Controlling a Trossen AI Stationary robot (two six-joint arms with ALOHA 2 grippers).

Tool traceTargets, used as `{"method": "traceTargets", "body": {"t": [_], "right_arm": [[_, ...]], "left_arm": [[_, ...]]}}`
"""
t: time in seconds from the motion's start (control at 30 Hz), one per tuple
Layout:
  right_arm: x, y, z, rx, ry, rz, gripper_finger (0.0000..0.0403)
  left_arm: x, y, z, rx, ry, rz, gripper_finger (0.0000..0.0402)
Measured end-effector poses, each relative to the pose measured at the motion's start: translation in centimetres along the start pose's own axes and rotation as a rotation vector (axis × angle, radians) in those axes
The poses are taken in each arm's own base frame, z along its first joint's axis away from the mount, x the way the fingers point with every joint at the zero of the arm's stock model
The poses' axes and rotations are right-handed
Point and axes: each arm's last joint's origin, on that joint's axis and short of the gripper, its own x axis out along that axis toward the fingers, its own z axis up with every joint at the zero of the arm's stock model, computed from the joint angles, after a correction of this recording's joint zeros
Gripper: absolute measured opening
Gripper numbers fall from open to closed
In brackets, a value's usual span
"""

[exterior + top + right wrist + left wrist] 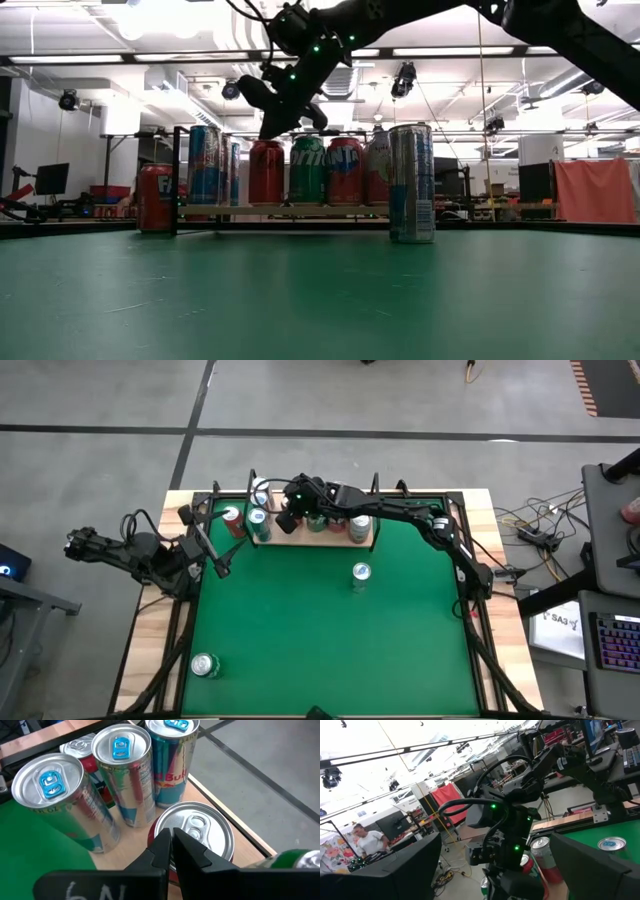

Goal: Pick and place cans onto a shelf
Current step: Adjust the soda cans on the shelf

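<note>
We find the right gripper [171,839] clenched with nothing between its fingers, directly above a red can [200,832] on the shelf [310,540]. Three tall cans [125,770] stand just beyond. The left gripper [205,550] waits released at the shelf's end.

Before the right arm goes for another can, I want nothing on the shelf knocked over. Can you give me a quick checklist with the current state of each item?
1. Right gripper empty, jaws shut: ok.
2. Right gripper clear of the shelf: not ok, it hovers just above a red can there.
3. Shelf cans upright: ok in the low view.
4. Left gripper out of the way: ok, open beside the shelf's left end.
5. Loose cans to fetch: ok, middle can and near-left can stand upright on the table.
</note>
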Motion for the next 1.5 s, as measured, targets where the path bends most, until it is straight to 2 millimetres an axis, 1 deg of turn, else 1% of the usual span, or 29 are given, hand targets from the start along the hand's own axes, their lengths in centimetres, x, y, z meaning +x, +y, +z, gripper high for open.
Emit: {"method": "traceTargets", "body": {"t": [0.7, 0.97, 1.5], "right_arm": [[-0.35, 0.32, -0.41, 0.022, 0.047, 0.007, 0.0013], [-0.51, 0.81, -0.48, 0.020, 0.061, 0.056, 0.0013], [-0.60, 0.60, -0.50, 0.033, 0.072, 0.048, 0.0013]], "left_arm": [[0.00, 0.00, 0.00, 0.000, 0.000, 0.000, 0.0356], [0.00, 0.00, 0.00, 0.000, 0.000, 0.000, 0.0356], [0.00, 0.00, 0.00, 0.000, 0.000, 0.000, 0.0356]]}}
